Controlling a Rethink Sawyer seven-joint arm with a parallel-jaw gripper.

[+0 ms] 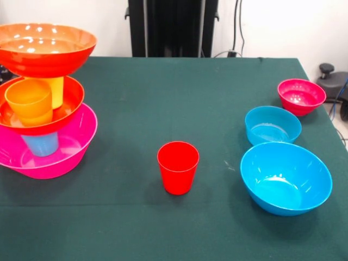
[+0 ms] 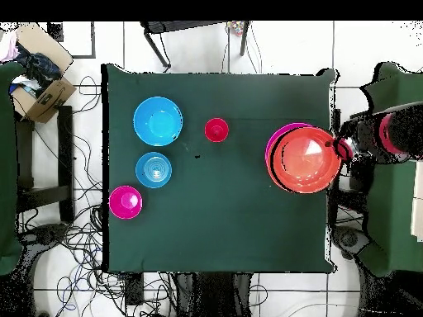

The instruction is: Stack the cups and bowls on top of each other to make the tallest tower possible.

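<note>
large blue bowl (image 1: 286, 178) near front edge; tower (image 1: 43, 98) at left edge.

Glossy smooth plastic bowls (image 1: 286, 178) and red cup (image 1: 178, 167) sit on a matt green cloth table cover (image 1: 163, 98).

red cup (image 1: 178, 167), blue bowls (image 1: 286, 178), magenta bowl (image 1: 301, 96), green table (image 1: 163, 98)

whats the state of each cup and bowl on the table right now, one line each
red cup: upright, alone on the cloth
large blue bowl: upright, empty, unstacked
small blue bowl: upright, empty, unstacked
small magenta bowl: upright, empty, unstacked
pink bowl: tower base, holds light blue cup
lower orange-red bowl: on the blue cup, holds orange cup and yellow cup
top orange-red bowl: held by the gripper over the yellow cup
</note>
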